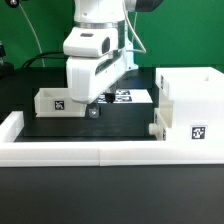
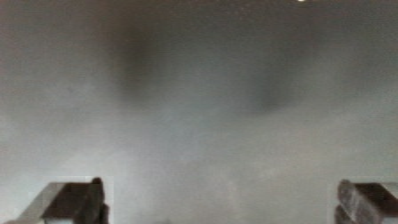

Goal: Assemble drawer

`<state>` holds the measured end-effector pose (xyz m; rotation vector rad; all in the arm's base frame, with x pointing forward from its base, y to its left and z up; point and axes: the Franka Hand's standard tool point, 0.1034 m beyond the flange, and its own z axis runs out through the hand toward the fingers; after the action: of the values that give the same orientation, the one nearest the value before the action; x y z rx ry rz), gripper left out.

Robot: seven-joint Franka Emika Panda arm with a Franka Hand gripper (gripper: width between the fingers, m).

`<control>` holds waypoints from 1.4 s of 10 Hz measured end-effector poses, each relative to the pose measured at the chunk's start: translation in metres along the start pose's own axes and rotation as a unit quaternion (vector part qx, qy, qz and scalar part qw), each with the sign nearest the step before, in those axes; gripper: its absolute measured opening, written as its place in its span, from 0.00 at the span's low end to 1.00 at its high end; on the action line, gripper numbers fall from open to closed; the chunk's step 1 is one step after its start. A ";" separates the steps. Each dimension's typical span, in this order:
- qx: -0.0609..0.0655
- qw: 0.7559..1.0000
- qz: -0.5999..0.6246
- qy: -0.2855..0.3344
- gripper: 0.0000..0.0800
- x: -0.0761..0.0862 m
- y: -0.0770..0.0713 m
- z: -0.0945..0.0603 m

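A small white open-top tray (image 1: 55,101) with a square marker on its front wall lies on the black table at the exterior view's left. My gripper (image 1: 91,108) hangs low at that tray's right end, touching or nearly touching it. In the wrist view my gripper (image 2: 217,205) is open, its dark fingertips (image 2: 71,203) far apart at the two lower corners. A blurred whitish surface (image 2: 205,110) fills the space beyond them; I cannot tell what it is. The large white box casing (image 1: 192,105) stands at the right. A small white part (image 1: 154,129), perhaps the second tray, sits against its lower left.
The marker board (image 1: 131,97) lies flat on the table behind my gripper. A low white border rail (image 1: 70,152) runs along the front edge and up the left side. Black table surface (image 1: 120,122) shows between the tray and the casing.
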<state>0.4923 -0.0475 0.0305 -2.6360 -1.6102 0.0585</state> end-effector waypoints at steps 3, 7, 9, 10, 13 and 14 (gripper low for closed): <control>-0.016 0.989 0.150 0.014 0.81 -0.022 -0.005 -0.019; -0.033 0.947 0.318 0.029 0.81 -0.039 -0.033 -0.017; -0.031 0.928 0.371 0.034 0.81 -0.038 -0.033 -0.017; -0.027 0.908 0.417 0.038 0.81 -0.037 -0.033 -0.017; -0.028 0.886 0.462 0.041 0.81 -0.050 -0.038 -0.020; -0.030 0.884 0.466 0.038 0.81 -0.060 -0.053 -0.014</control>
<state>0.4191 -0.0770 0.0479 -3.1167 -0.1965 -0.0604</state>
